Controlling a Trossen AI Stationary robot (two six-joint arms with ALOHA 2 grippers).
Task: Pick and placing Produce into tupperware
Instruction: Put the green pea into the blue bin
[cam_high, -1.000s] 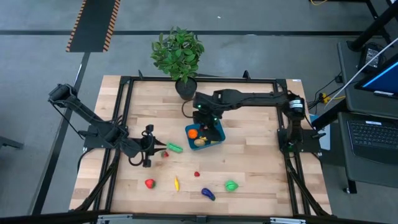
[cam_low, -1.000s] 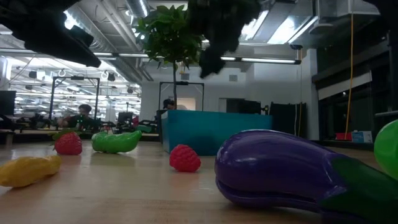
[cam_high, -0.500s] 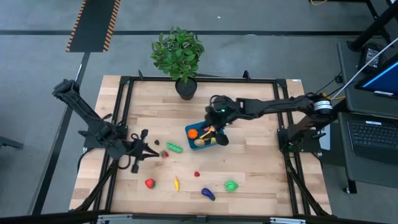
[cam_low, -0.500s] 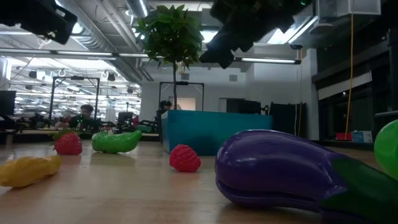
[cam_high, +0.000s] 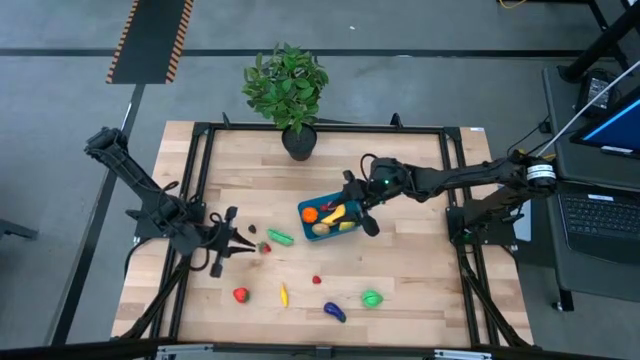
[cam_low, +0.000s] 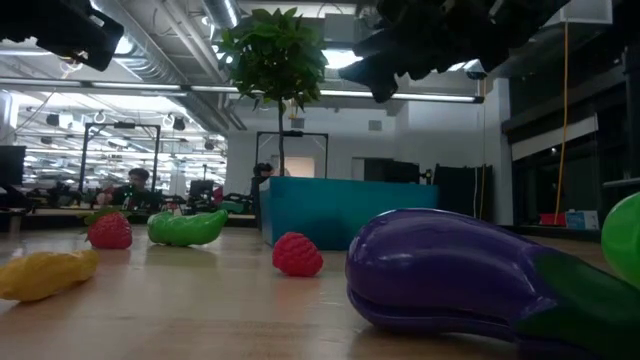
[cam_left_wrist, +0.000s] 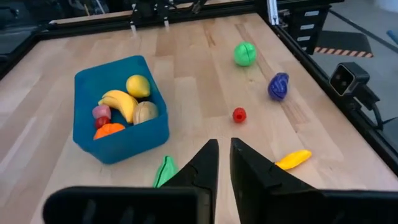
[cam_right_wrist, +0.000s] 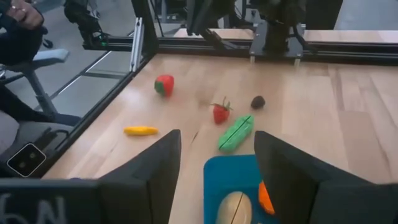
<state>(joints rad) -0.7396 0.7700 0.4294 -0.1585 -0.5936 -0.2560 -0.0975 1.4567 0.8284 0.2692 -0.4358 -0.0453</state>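
Tupperware (cam_high: 331, 217): frame centre in the high view, already holding a banana (cam_left_wrist: 119, 103), ready for more
Right gripper (cam_high: 362, 218): fingers spread, empty, over the tub's right edge
Left gripper (cam_high: 238, 240): centre-left, nearly pressed together, empty, near the green pod (cam_high: 280, 237), probably next
Loose produce: lower table

Bare table (cam_high: 420, 260) right of the tupperware (cam_high: 312, 227); potted plant (cam_high: 288, 88) crowds behind.

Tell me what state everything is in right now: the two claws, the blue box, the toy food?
left gripper: nearly shut, holding nothing, above the table.
right gripper: open, empty, over the tupperware's edge.
tupperware: upright, no lid, partly filled.
banana: inside the tupperware.
green pod: lying on the table beside the tupperware.
eggplant: lying on the table.
potted plant: upright at the table's far edge.
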